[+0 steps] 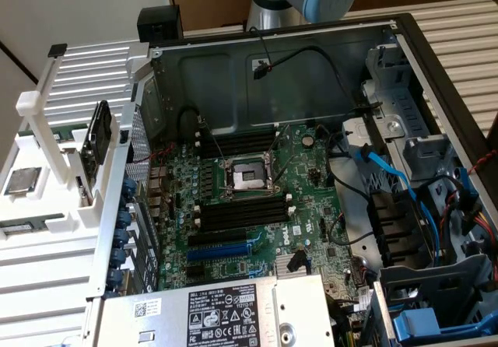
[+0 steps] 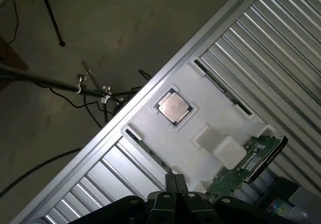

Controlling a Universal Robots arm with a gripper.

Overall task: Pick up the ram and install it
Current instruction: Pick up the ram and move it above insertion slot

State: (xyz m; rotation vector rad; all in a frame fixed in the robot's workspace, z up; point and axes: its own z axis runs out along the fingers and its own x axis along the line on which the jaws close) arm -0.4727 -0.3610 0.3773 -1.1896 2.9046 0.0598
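As seen in the exterior view, the ram (image 1: 50, 135) sits on edge in the white holder (image 1: 48, 205) near the processor chip (image 1: 22, 180), outside the open computer case (image 1: 202, 71) | wrist view: claw (image 2: 174, 185) pressed together, empty, over the holder's edge, apart from the ram (image 2: 223, 89) beside the chip.

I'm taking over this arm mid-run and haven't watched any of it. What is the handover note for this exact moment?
Gripper: shut, holding nothing, above the white plastic parts holder beside the open metal computer case.
Ram: a thin green circuit-board stick appears to stand on edge in a holder slot near the square silver processor chip; I can't confirm it.
Long black memory slots inside the case look empty.
Done: nothing that shows.
Left: ram neither picked up nor installed.
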